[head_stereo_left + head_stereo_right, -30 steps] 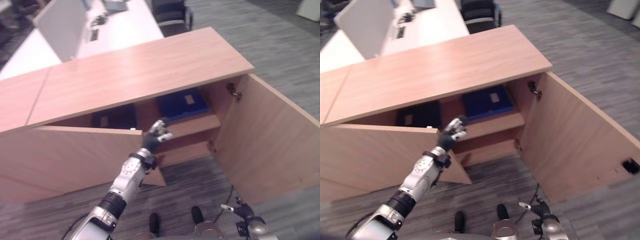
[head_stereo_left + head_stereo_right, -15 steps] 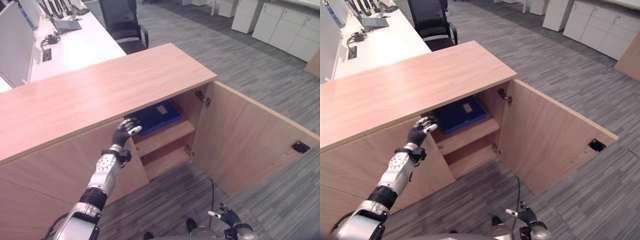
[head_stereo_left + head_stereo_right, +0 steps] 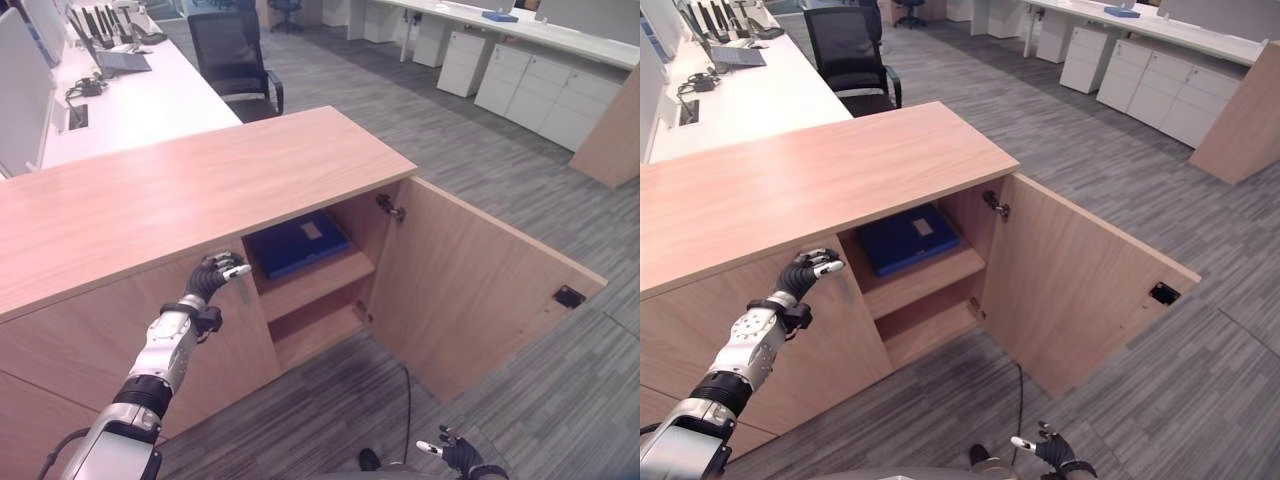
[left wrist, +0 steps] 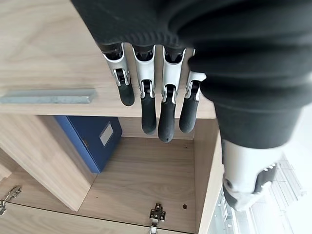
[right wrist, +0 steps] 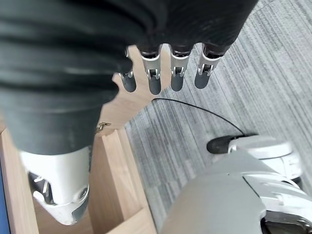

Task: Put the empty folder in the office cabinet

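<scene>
The blue folder [image 3: 297, 243] lies flat on the upper shelf of the wooden office cabinet [image 3: 200, 185], with a white label on top. It also shows in the left wrist view as the blue folder [image 4: 90, 141] inside the cabinet. My left hand [image 3: 215, 275] is open, its straight fingers [image 4: 165, 114] against the upper free edge of the left door [image 3: 210, 345], which stands almost closed. The right door [image 3: 480, 280] hangs wide open. My right hand [image 3: 455, 455] is low over the carpet, open and empty, with its fingers [image 5: 178, 75] relaxed.
A white desk [image 3: 120, 95] with a black office chair [image 3: 232, 50] stands behind the cabinet. White drawer units [image 3: 530, 85] line the far right. Grey carpet [image 3: 480, 160] spreads around the open right door. A lower shelf [image 3: 315, 325] sits under the folder.
The left door has swung from half open to almost closed, and my left hand went left with it. The camera has also shifted.
</scene>
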{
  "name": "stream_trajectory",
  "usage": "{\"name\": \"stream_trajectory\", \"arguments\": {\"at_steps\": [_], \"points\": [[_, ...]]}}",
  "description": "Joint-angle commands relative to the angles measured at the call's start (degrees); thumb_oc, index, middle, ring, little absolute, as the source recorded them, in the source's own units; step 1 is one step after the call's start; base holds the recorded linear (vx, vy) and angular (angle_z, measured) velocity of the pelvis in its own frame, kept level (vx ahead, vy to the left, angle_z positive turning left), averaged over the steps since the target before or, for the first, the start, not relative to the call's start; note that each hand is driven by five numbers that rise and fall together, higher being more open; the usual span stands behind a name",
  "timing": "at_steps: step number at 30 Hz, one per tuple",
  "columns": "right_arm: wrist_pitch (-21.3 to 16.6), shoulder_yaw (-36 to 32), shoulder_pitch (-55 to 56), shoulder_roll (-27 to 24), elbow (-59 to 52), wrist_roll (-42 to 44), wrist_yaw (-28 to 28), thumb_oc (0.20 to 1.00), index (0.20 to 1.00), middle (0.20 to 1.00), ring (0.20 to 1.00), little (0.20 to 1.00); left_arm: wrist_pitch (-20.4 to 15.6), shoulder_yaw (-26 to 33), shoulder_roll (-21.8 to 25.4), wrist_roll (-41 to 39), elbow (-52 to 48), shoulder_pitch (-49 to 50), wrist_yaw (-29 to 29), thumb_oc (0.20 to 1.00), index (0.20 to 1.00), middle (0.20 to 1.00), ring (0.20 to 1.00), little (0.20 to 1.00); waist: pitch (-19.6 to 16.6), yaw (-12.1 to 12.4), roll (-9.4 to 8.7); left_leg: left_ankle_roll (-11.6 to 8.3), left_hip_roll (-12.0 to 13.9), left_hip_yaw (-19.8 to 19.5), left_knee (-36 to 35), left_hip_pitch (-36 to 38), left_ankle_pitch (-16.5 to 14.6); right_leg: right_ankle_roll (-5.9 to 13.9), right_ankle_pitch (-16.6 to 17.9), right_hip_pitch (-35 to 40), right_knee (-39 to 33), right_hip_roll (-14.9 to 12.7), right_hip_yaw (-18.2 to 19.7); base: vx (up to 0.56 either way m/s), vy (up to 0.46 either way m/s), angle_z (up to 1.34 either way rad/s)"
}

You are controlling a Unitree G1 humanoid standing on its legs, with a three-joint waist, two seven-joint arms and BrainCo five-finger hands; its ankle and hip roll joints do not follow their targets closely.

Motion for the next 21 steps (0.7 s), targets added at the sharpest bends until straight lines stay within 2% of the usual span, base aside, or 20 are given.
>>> {"name": "stream_trajectory", "arguments": {"at_steps": [1, 2, 5, 8, 10, 11, 13, 15, 17, 19, 21], "points": [[-0.67, -0.1, -4.99, 0.24, 0.95, -0.31, -1.53, 1.0, 1.0, 1.0, 1.0, 1.0, -2.8, 3.02, -1.38, -0.04, -3.35, -2.52, 2.31, 1.0, 1.0, 1.0, 1.0, 1.0, 3.8, 2.34, 1.52, -1.74, 1.28, 2.13, 0.77, 1.74, -4.14, 5.97, -1.54, -1.94, 9.48, -5.99, -12.07, -0.13, -0.039, -0.38], [-0.67, -0.11, -4.94, 0.21, 0.94, -0.32, -1.54, 1.0, 1.0, 1.0, 1.0, 1.0, -2.74, 3.03, -1.44, 0.03, -3.51, -2.4, 2.4, 1.0, 1.0, 1.0, 1.0, 1.0, 3.79, 2.19, 1.57, -1.75, 1.3, 1.95, 0.77, 1.75, -4.15, 5.97, -1.61, -1.84, 9.51, -6.0, -12.27, -0.06, -0.013, -0.46], [-0.39, -0.69, -6.11, 0.79, 2.26, -0.99, -2.6, 1.0, 1.0, 1.0, 1.0, 1.0, -1.98, 0.68, -6.37, 1.27, -10.6, 4.17, 1.68, 1.0, 1.0, 1.0, 1.0, 1.0, 3.5, 3.7, 1.74, -1.75, 1.72, 4.22, 0.77, 1.56, -3.92, 5.07, -0.79, -1.35, 10.31, -9.43, -22.59, -0.03, -0.042, -0.47], [0.01, -1.32, -5.74, 1.06, 2.62, -1.42, -2.61, 1.0, 1.0, 1.0, 1.0, 1.0, -0.91, -2.9, -8.6, 3.57, -13.2, 8.09, 0.25, 1.0, 1.0, 1.0, 1.0, 1.0, 3.08, 3.97, 1.5, -1.51, 1.38, 4.91, 0.77, 2.11, -4.06, 4.88, -0.58, -1.15, 10.46, -9.83, -22.25, 0.02, -0.092, -0.28], [0.61, -1.57, -6.41, 0.95, 3.4, -1.82, -2.73, 1.0, 1.0, 1.0, 1.0, 1.0, -0.18, -4.36, -9.82, 3.92, -13.75, 9.77, -0.63, 1.0, 1.0, 1.0, 1.0, 1.0, 3.06, 4.07, 1.78, -1.72, 1.58, 5.57, 0.77, 2.43, -4.22, 5.33, 0.8, -1.2, 10.07, -11.5, -22.52, -0.01, -0.185, -0.35], [0.82, -1.86, -7.16, 0.71, 4.2, -1.79, -2.91, 1.0, 1.0, 1.0, 1.0, 1.0, 0.36, -5.43, -10.5, 4.01, -13.22, 11.03, -1.08, 1.0, 1.0, 1.0, 1.0, 1.0, 2.94, 3.99, 2.12, -2.26, 2.17, 6.28, 0.77, 2.38, -3.98, 5.47, 2.76, -0.86, 8.29, -13.42, -22.94, -0.02, -0.184, -0.28], [0.92, -1.99, -7.46, 0.55, 4.65, -1.87, -3.02, 1.0, 1.0, 1.0, 1.0, 1.0, 0.56, -5.84, -10.77, 4.04, -12.63, 11.32, -1.39, 1.0, 1.0, 1.0, 1.0, 1.0, 2.87, 3.93, 2.43, -2.75, 2.87, 6.77, 0.77, 2.27, -3.79, 5.72, 3.71, -1.18, 7.26, -14.15, -22.38, 0.0, -0.239, -0.17], [1.19, -2.69, -6.86, 0.41, 6.87, -1.63, -3.03, 1.0, 1.0, 1.0, 1.0, 1.0, 1.02, -7.78, -10.91, 4.94, -10.82, 11.98, -1.91, 1.0, 1.0, 1.0, 1.0, 1.0, 2.61, 2.72, 3.04, -4.27, 4.58, 6.97, 0.77, 1.96, -3.0, 5.97, 4.78, -1.7, 4.32, -15.2, -18.71, 0.05, -0.361, -0.17], [1.36, -2.88, -6.77, 0.3, 7.17, -1.7, -2.93, 1.0, 1.0, 1.0, 1.0, 1.0, 1.05, -7.91, -11.21, 5.08, -10.36, 12.18, -2.09, 1.0, 1.0, 1.0, 1.0, 1.0, 2.49, 2.61, 3.27, -4.61, 4.93, 6.89, 0.77, 1.9, -2.92, 5.97, 5.32, -2.23, 4.04, -15.22, -17.79, 0.04, -0.173, -0.13], [1.61, -3.2, -6.66, -0.17, 8.84, -1.95, -2.85, 1.0, 1.0, 1.0, 1.0, 1.0, 1.27, -8.45, -11.18, 6.35, -8.31, 12.78, -2.39, 1.0, 1.0, 1.0, 1.0, 1.0, 2.62, 1.72, 4.03, -5.8, 6.31, 7.02, 0.77, 2.32, -2.55, 5.97, 6.02, -3.27, 3.37, -15.23, -16.09, 0.07, -0.329, -0.19], [1.62, -3.98, -5.72, -0.63, 10.9, -2.15, -2.72, 1.0, 1.0, 1.0, 1.0, 1.0, 1.46, -8.19, -11.51, 7.4, -4.79, 13.65, -2.19, 1.0, 1.0, 1.0, 1.0, 1.0, 2.54, 0.25, 4.98, -7.52, 8.25, 6.45, 0.77, 2.82, -1.64, 5.97, 3.47, -3.15, 3.59, -14.18, -12.32, 0.1, -0.387, -0.34]]}}
